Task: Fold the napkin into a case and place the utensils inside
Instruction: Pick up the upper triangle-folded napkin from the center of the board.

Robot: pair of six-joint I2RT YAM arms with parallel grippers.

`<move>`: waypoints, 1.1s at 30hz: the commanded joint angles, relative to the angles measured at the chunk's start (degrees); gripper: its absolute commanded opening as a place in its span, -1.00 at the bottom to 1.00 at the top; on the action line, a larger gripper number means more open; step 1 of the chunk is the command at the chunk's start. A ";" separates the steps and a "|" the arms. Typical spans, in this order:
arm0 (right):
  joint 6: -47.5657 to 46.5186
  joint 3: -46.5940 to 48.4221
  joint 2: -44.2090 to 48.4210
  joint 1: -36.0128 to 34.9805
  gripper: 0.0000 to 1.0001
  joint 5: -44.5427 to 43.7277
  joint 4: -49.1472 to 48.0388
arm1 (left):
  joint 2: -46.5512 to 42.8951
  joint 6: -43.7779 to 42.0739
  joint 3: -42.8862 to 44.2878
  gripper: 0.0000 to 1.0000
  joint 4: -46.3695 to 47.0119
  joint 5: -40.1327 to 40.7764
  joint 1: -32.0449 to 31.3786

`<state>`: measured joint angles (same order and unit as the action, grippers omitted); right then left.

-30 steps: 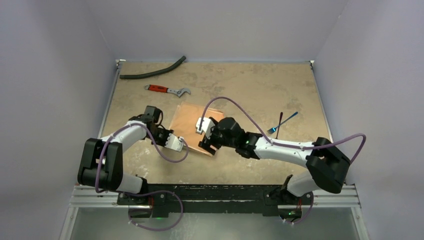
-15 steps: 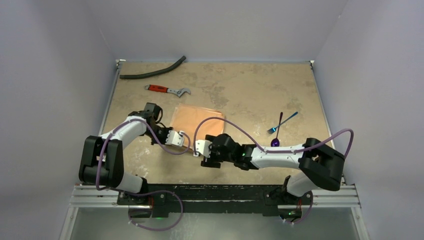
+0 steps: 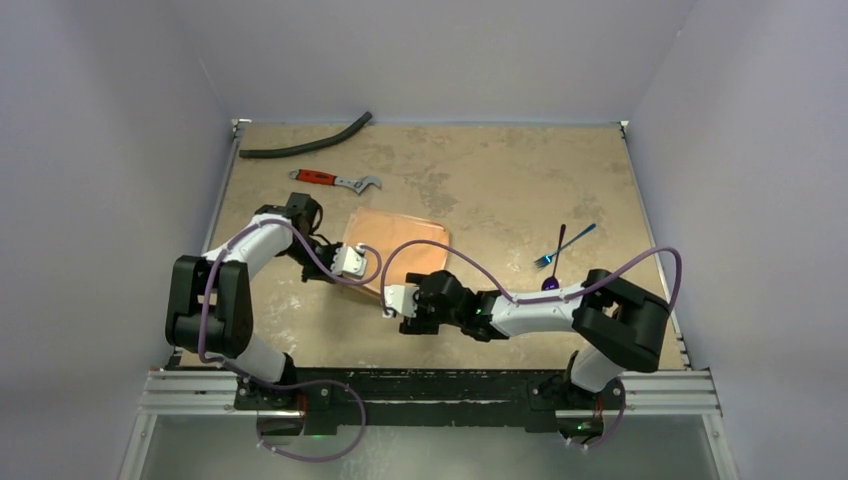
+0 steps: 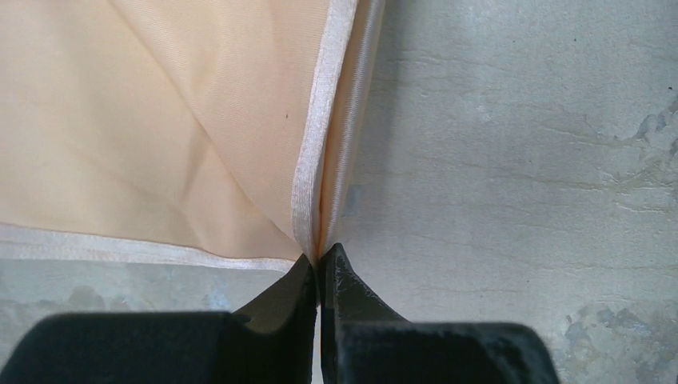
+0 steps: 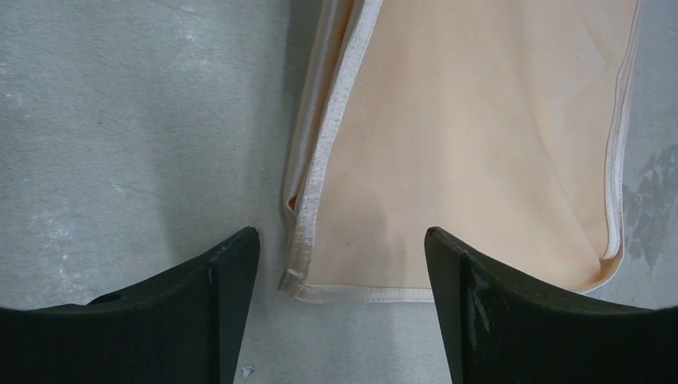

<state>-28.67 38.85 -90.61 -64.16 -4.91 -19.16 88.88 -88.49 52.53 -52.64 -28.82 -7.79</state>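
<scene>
The peach-orange napkin (image 3: 400, 243) lies folded in layers on the table's middle. My left gripper (image 3: 360, 270) is shut on the napkin's corner hem (image 4: 316, 232), its black tips (image 4: 320, 260) pinched together on the cloth. My right gripper (image 3: 393, 300) hovers open at the napkin's near end; in the right wrist view the napkin's hemmed corner (image 5: 300, 276) sits between its spread fingers (image 5: 240, 256), untouched. The blue fork (image 3: 567, 245) and the purple spoon (image 3: 555, 262) lie crossed on the table to the right, away from both grippers.
A red-handled wrench (image 3: 335, 180) lies behind the napkin, and a curved black hose (image 3: 305, 142) lies at the far left corner. The right arm's purple cable (image 3: 440, 250) arcs over the napkin. Walls close in the table at the left, right and far sides.
My right gripper has drawn back off the napkin toward the near edge and left, staying open. My left gripper has moved slightly away from me, still holding the corner.
</scene>
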 commanded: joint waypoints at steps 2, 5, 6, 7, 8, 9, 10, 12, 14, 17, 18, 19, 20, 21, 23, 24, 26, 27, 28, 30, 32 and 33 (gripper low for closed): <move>-0.27 -0.41 -1.16 -0.02 0.56 -4.12 -4.12 | -0.09 0.75 4.84 -1.00 -6.30 -6.75 0.94; 0.63 0.45 -1.79 -0.07 0.68 -5.10 -4.87 | -0.21 0.81 6.04 -1.00 -8.24 -8.01 0.89; 0.96 0.97 -1.99 -0.03 0.82 -5.06 -4.81 | -0.20 0.76 6.35 -1.00 -8.72 -8.23 0.89; 1.33 1.37 -2.21 -0.07 0.95 -4.92 -4.61 | -0.20 0.89 6.66 -1.00 -9.13 -8.34 0.93; 1.69 1.62 -2.21 -0.16 0.96 -4.74 -4.58 | -0.20 0.95 6.84 -1.00 -9.38 -8.45 0.90; 1.78 1.74 -2.09 -0.27 0.96 -4.54 -4.68 | -0.20 1.09 7.08 -1.00 -9.67 -8.56 0.90; 1.85 1.71 -1.99 -0.44 0.96 -4.46 -4.82 | -0.20 1.24 7.36 -1.00 -9.96 -8.68 0.87; 2.06 1.67 -1.94 -0.62 0.96 -4.45 -4.71 | -0.21 1.73 7.89 -1.00 -10.34 -9.08 0.89; 2.49 1.85 -2.25 -0.82 0.94 -4.74 -4.03 | -0.12 2.24 8.55 -1.00 -10.61 -9.37 0.93; 3.02 1.65 -2.54 -1.06 0.79 -5.66 -3.04 | 0.10 2.53 9.64 -1.00 -11.82 -9.49 1.12; 3.08 1.44 -2.53 -1.13 0.74 -5.99 -2.85 | 0.37 2.51 9.87 -1.00 -12.31 -9.65 1.31; 3.20 1.12 -2.42 -1.21 0.71 -6.44 -2.94 | 0.58 2.34 10.10 -1.00 -12.79 -9.66 1.49; 3.26 0.80 -2.28 -1.28 0.68 -7.03 -3.22 | 0.71 2.27 10.21 -1.00 -13.14 -9.68 1.61; 3.33 0.18 -1.94 -1.29 0.67 -7.87 -4.02 | 0.83 2.00 10.26 -1.00 -13.51 -9.68 1.67; 3.44 -0.30 -1.41 -1.31 0.62 -8.98 -5.22 | 0.92 1.92 10.17 -1.00 -13.86 -9.74 1.70; 3.55 -0.20 -1.34 -1.28 0.58 -9.13 -5.79 | 0.92 1.90 10.12 -1.00 -14.01 -9.76 1.70; 3.54 0.22 -1.53 -1.34 0.45 -9.11 -6.23 | 1.09 1.83 10.12 -1.00 -14.15 -9.77 1.72; 3.76 0.51 -1.85 -1.33 0.35 -9.26 -6.35 | 1.18 1.90 10.10 -1.00 -14.15 -9.74 1.79; 3.79 0.79 -2.12 -1.31 0.26 -9.27 -6.22 | 1.28 1.87 10.13 -1.00 -14.21 -9.76 1.81; 4.06 1.40 -2.69 -1.33 0.03 -9.04 -5.62 | 1.38 1.73 10.26 -1.00 -14.33 -9.62 1.83; 4.58 1.80 -2.54 -1.30 -0.26 -8.13 -5.14 | 1.23 1.29 10.13 -1.00 -14.33 -9.22 1.90; 4.77 1.80 -2.21 -1.30 -0.39 -7.84 -5.06 | 1.04 1.24 10.08 -1.00 -14.21 -9.05 1.90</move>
<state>-25.23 39.09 -92.64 -65.23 -12.53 -23.20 90.21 -86.30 61.19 -65.10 -35.42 -6.39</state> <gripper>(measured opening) 0.403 0.013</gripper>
